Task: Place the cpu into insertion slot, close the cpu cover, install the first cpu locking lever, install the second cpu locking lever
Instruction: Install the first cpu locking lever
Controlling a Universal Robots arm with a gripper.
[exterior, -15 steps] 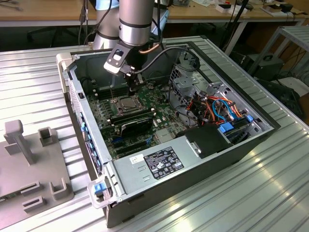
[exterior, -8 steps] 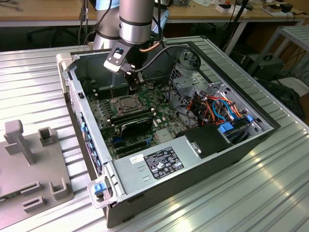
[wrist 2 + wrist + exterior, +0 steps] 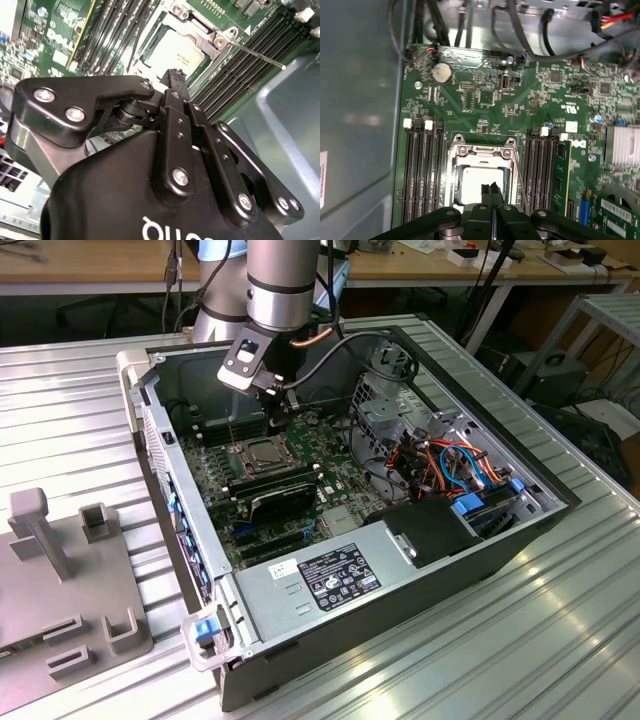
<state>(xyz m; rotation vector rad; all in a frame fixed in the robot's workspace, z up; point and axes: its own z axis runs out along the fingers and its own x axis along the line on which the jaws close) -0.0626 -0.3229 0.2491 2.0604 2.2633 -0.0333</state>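
**Robot arm poised over a computer's processor socket, one locking lever standing up**

An open computer case (image 3: 545,502) lay on a ribbed metal desk (image 3: 560,640). The arm reached down into it from the far side. The gripper (image 3: 491,189) hung just above the green circuit board, and its jaws were clenched together with nothing visible between them.

The cpu (image 3: 482,177) sat flat in the insertion slot (image 3: 456,146), near the middle of the board towards the exterior view's left. The cpu cover (image 3: 481,161) appeared to be folded down over it, with the chip's pale metal top showing through the cover's window. Rows of long black memory slots (image 3: 422,175) ran along both sides of the socket.

In the second wrist view, a thin metal locking lever (image 3: 257,55) rose at a slant from the socket's corner and seemed unlatched. The jaws' tips were over the chip, beside the lever but apart from it.

The work looked to be at the first lever. Doing this well would probably mean:

- pressing the closed tips against the rod itself, not the cover or chip
- pushing it down in a steady arc and tucking it sideways under its hook
- keeping clear of the memory slots, since the thin rod could slip off the narrow tips
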